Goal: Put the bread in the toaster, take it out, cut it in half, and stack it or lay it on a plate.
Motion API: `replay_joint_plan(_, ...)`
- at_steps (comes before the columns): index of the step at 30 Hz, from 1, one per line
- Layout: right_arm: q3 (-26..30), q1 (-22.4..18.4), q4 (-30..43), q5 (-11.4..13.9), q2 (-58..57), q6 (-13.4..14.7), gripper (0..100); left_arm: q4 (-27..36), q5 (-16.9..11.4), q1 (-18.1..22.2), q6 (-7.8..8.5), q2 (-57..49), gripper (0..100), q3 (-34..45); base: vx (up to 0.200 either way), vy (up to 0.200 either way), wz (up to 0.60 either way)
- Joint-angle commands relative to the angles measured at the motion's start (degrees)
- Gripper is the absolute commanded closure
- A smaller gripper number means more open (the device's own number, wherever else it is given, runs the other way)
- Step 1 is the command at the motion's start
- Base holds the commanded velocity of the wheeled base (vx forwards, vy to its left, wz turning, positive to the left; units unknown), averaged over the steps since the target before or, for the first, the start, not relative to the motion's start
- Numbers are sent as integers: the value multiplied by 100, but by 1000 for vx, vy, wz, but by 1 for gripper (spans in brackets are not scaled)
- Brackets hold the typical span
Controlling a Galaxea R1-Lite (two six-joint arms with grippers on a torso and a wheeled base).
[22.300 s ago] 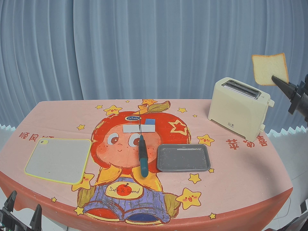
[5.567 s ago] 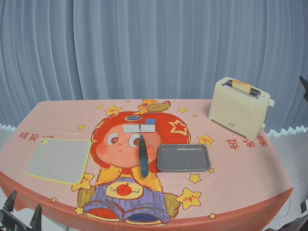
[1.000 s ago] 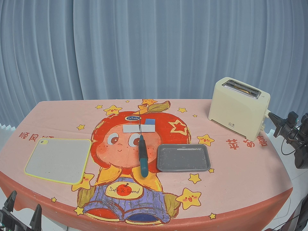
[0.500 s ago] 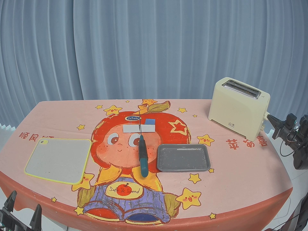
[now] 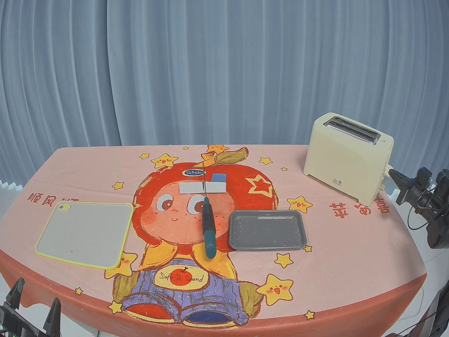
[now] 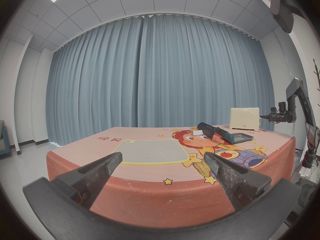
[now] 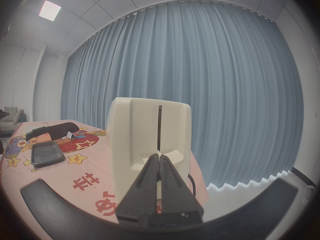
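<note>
The toaster (image 5: pixel 348 162) stands at the far right corner of the surface (image 5: pixel 355 258), its lever end facing the right edge and close to it. What its top slot holds cannot be made out. Off that right edge, level with the toaster's lower half, the right end effector (image 5: pixel 392 172) points in at the lever end. In the right wrist view its fingers are pressed together with no gap and hold nothing. Their tip sits against the lever (image 7: pixel 175 156), which is at the low end of its slit.

The grey plate (image 5: pixel 267 230) lies in the middle of the surface, a little toward the right, with an open stretch of cloth between it and the toaster and another down to the near edge. The knife (image 5: pixel 208 228) lies just beside the plate's left rim, handle toward the near edge and blade toward the far edge. The cutting board (image 5: pixel 84 232) lies near the left near corner, its near side close to the edge of the surface, well apart from the knife.

The left end effector (image 5: pixel 36 296) hangs above table height and outside the near left corner. Its fingers (image 6: pixel 100 170) are spread wide and touch nothing. A curtain (image 5: pixel 224 62) runs behind the far edge.
</note>
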Motion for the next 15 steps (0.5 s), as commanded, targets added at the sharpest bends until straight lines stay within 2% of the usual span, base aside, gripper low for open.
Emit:
replay_joint_plan(1, 4, -1, 14, 3, 41, -1, 100, -2, 1, 2, -1, -1, 0, 101, 0, 0, 0)
replay_joint_plan(15, -40, 34, -30, 3, -452, 16, 100, -2, 1, 2, -1, -1, 0, 101, 0, 0, 0)
